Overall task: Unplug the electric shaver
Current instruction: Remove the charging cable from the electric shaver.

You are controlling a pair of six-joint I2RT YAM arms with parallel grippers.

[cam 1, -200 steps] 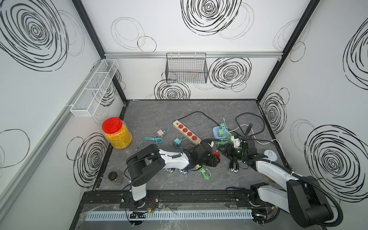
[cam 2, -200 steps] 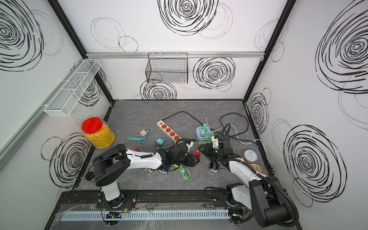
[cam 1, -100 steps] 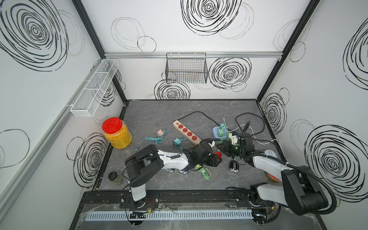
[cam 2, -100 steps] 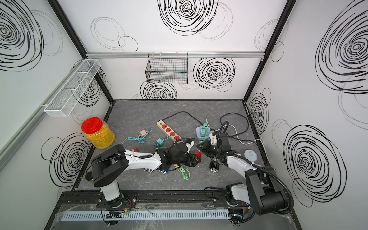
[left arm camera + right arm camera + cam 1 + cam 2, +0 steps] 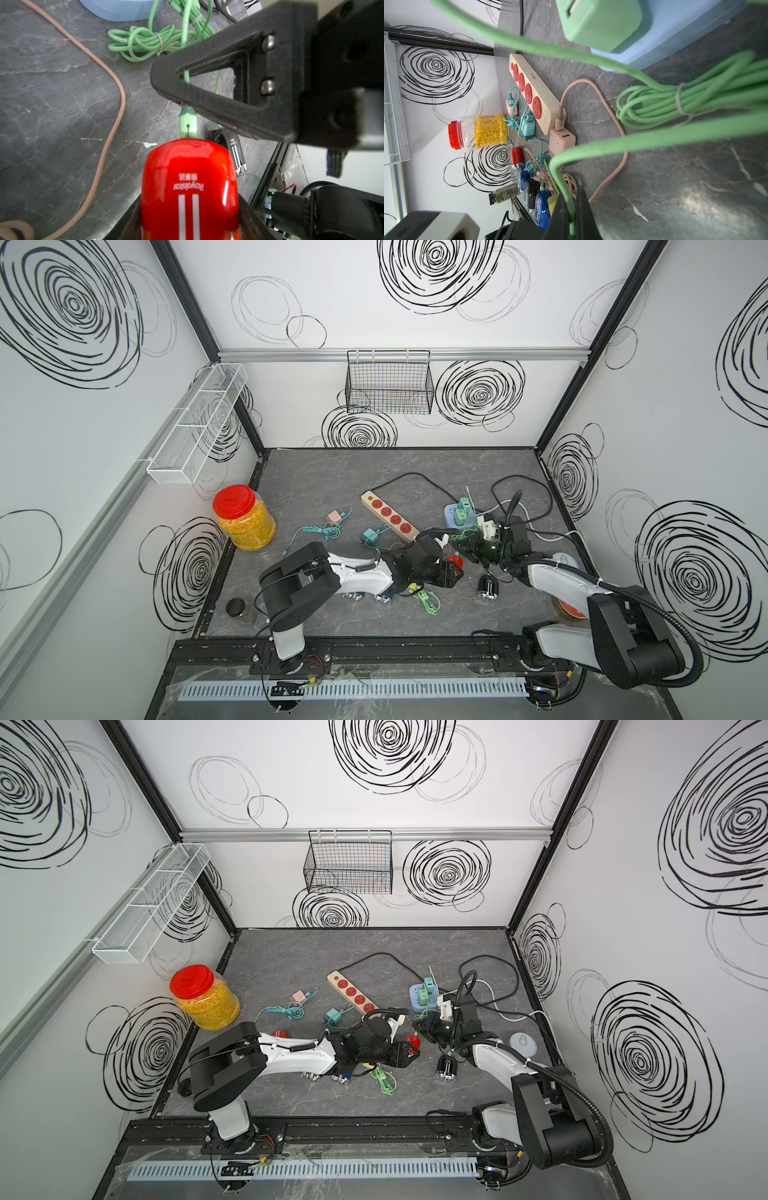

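- Bracing the red electric shaver (image 5: 189,187), low in the middle of the left wrist view, the left gripper (image 5: 451,570) has its jaws closed round the body, probably to steady it against the pull.
- Between the two grippers, at the centre of that view, the green plug (image 5: 188,124) sits seated in the shaver's end, so the shaver is not yet unplugged.
- Further right in both top views, the right gripper (image 5: 464,546) is clamped fully shut on the green cable (image 5: 566,193) just behind the plug. The shaver lies just beside its fingers.
- At the right of the right wrist view, the slack bundle (image 5: 675,104) lies below the green charger (image 5: 602,20) in the blue socket block (image 5: 675,45), which likely leaves give for pulling.
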